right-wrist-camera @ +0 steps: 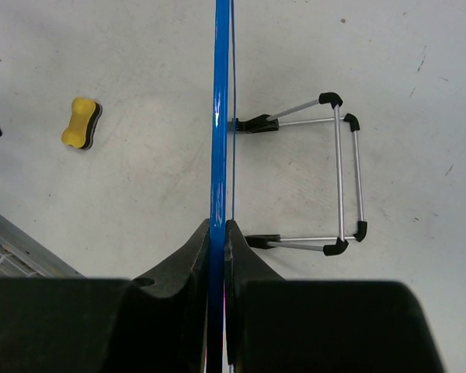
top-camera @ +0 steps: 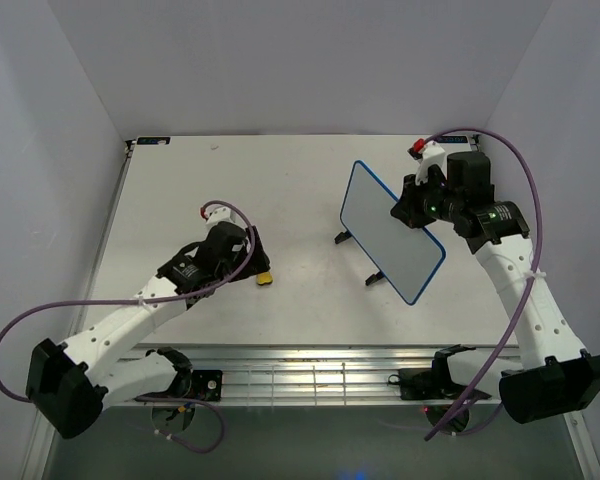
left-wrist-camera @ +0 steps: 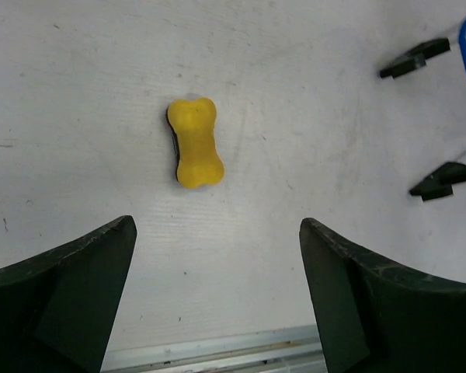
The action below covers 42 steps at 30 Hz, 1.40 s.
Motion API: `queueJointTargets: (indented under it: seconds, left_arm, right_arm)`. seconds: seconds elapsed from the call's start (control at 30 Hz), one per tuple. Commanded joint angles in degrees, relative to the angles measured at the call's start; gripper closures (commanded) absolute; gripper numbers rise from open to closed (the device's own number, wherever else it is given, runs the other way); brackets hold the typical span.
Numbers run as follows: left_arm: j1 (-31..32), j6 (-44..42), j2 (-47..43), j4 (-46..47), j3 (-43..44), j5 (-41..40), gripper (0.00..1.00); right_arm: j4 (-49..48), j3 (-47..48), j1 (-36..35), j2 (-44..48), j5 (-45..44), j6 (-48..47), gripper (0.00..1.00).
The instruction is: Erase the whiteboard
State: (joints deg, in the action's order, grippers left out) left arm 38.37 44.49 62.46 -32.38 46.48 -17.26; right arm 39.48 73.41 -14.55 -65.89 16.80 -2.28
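Observation:
The blue-framed whiteboard (top-camera: 390,230) stands tilted on its wire stand (right-wrist-camera: 338,179) right of the table's middle. My right gripper (top-camera: 408,205) is shut on the board's top edge; in the right wrist view the blue frame (right-wrist-camera: 220,116) runs up from between its fingers (right-wrist-camera: 188,260). The yellow bone-shaped eraser (top-camera: 265,279) lies flat on the table, also in the left wrist view (left-wrist-camera: 195,142) and the right wrist view (right-wrist-camera: 81,123). My left gripper (left-wrist-camera: 217,256) is open and empty, hovering just on the near side of the eraser, apart from it.
The black stand feet (left-wrist-camera: 439,180) show at the right of the left wrist view. A metal rail (top-camera: 330,375) runs along the table's near edge. White walls (top-camera: 40,150) close in the table at the back and both sides.

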Motion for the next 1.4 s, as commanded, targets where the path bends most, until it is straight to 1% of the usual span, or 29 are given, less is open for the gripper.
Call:
queueJointTargets:
  seconds: [0.0, 0.07, 0.2, 0.23, 0.37, 0.4, 0.47, 0.6, 0.67, 0.93, 1.2, 1.37]
  left_arm:
    - [-0.1, -6.2, -4.9, -4.3, -0.6, 8.9, 0.04]
    - [0.0, -9.0, -8.6, -4.8, -1.0, 11.6, 0.04]
    - [0.0, -11.2, -14.0, -6.2, -1.1, 16.5, 0.03]
    - [0.0, -11.8, -14.9, -5.9, -1.1, 19.2, 0.03]
    - [0.1, -12.5, -18.5, -4.1, -2.9, 20.7, 0.02]
    - [0.1, -12.4, -18.9, -3.5, -3.2, 21.1, 0.02]
    - [0.1, -12.7, -18.7, -3.1, -3.8, 22.3, 0.02]
    - [0.1, -12.7, -18.4, -3.1, -3.6, 21.7, 0.02]
    - [0.1, -12.6, -18.7, -3.1, -3.8, 21.7, 0.02]
    - [0.0, -12.5, -19.6, -2.9, -4.0, 22.1, 0.02]
    - [0.1, -12.6, -19.3, -2.7, -4.0, 22.4, 0.02]
    - [0.1, -12.8, -19.0, -2.5, -4.1, 22.9, 0.02]
  right_arm:
    - [-4.6, 2.7, 1.8, -0.5, 4.7, -2.5, 0.92]
    - [-4.9, 2.8, 3.0, -1.7, 6.4, -2.9, 0.92]
    - [-6.1, 3.2, 4.1, -3.8, 8.2, -3.0, 0.92]
    - [-6.1, 3.4, 4.3, -4.6, 9.3, -3.1, 0.92]
    - [-7.6, 2.6, 4.9, -5.4, 10.5, -3.3, 0.92]
    - [-9.2, 2.1, 5.0, -5.3, 10.6, -3.6, 0.92]
    - [-11.1, 0.1, 5.2, -5.0, 10.6, -3.3, 0.92]
    - [-17.0, -3.8, 6.0, -3.6, 7.2, -1.9, 0.92]
    - [-18.7, -5.7, 6.5, -3.5, 7.7, -1.4, 0.92]
    - [-19.4, -7.7, 7.8, -5.0, 11.1, -1.9, 0.92]
    - [-24.1, -12.2, 9.2, -5.1, 13.3, 0.7, 0.92]
    - [-24.6, -14.4, 9.9, -5.5, 14.3, -0.2, 0.92]
